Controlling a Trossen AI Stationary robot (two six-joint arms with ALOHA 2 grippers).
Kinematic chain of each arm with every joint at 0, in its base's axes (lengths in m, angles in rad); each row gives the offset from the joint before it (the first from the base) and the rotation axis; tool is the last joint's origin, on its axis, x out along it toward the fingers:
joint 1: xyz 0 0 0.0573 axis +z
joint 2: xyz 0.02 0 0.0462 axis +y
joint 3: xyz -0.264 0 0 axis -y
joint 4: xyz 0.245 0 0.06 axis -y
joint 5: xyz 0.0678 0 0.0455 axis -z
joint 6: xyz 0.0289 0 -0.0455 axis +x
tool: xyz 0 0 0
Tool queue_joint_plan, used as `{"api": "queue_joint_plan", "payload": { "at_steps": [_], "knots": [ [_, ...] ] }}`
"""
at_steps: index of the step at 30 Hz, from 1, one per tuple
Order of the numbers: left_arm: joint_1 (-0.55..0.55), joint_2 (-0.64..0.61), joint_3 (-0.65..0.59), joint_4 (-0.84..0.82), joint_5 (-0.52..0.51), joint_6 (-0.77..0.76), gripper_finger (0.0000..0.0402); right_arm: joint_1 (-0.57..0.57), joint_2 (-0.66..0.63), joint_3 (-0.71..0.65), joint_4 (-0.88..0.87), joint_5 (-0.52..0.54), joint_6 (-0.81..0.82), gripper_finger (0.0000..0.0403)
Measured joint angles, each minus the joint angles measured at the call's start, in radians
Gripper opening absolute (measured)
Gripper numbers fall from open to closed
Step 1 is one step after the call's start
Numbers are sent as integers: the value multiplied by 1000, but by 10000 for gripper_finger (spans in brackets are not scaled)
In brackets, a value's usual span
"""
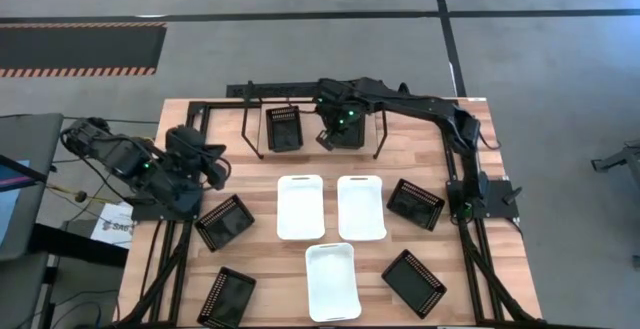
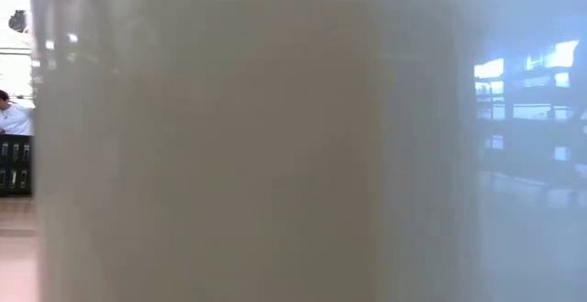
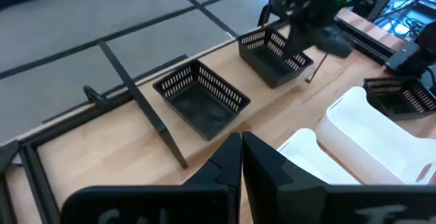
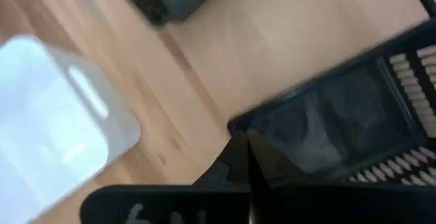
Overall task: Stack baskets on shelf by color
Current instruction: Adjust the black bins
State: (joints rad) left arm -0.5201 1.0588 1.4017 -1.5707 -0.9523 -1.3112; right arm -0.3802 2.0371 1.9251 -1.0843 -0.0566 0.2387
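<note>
The right gripper [image 1: 337,132], jaws pinched on the near rim of a black basket [image 1: 346,129], hung over the shelf [image 1: 310,97] at the tabletop's far edge, beside another black basket [image 1: 284,127]. The left gripper [image 1: 214,166], jaws together, waited near the left edge. Three white baskets [image 1: 300,207] lay mid-table.

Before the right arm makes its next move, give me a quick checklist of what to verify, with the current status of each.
1. Right hand shut on the rim of the black basket at the shelf: ok, fingers pinch its edge in the right wrist view.
2. That basket fully seated on the shelf: cannot tell.
3. Second black basket already on the shelf: ok.
4. Left hand shut, empty, clear at the table's left: ok.
5. Three white baskets unstacked on the table: ok.
6. Low view usable: not ok, blocked.
</note>
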Motion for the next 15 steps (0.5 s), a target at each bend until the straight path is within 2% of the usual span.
{"api": "queue_joint_plan", "payload": {
  "at_steps": [15],
  "knots": [
    [0, -2, 0, 0, -2, 29, 0, -7, 86, -6, -93, 29, 49, 0]
  ]
}}
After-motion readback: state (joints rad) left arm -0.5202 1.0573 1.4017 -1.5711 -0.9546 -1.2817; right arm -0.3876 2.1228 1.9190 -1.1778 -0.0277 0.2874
